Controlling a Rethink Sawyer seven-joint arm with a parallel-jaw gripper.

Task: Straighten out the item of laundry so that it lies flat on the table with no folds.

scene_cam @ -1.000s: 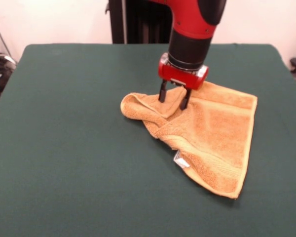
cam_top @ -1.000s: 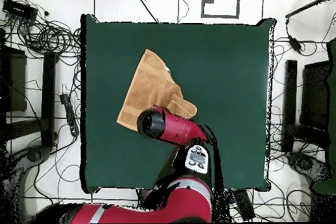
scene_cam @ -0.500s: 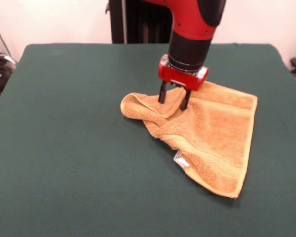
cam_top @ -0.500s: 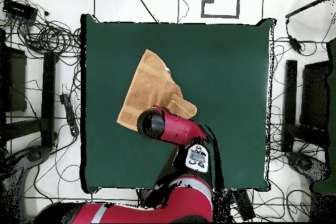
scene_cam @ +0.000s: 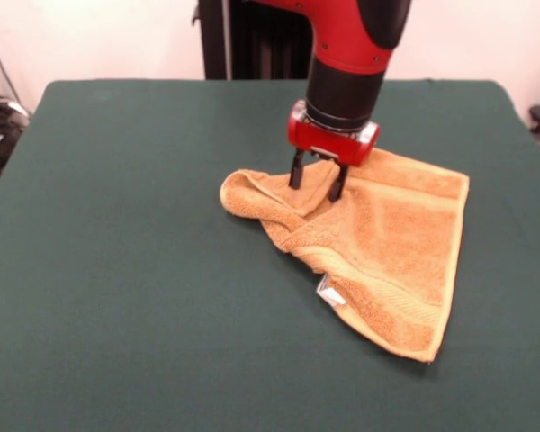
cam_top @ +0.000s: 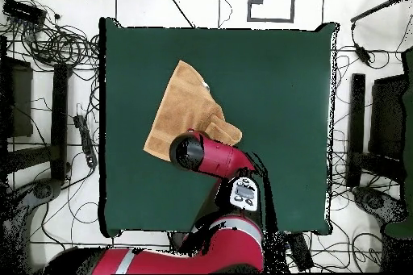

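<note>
The orange-yellow towel (scene_cam: 391, 234) lies on the green table (scene_cam: 135, 270), right of centre. Its right part is spread flat; its left part is bunched into a rolled fold (scene_cam: 252, 200). A small white tag (scene_cam: 329, 292) shows at its near edge. My gripper (scene_cam: 317, 184) points straight down at the towel's far left part. Its two black fingers (scene_cam: 296, 171) stand apart with a raised ridge of towel between them. In the overhead view the towel (cam_top: 184, 102) lies at the table's (cam_top: 274, 86) left side, and the arm's wrist (cam_top: 189, 152) hides the gripper.
Cables and stands (cam_top: 56, 46) surround the table on the floor. The robot's pedestal (scene_cam: 252, 40) stands behind the table's far edge.
</note>
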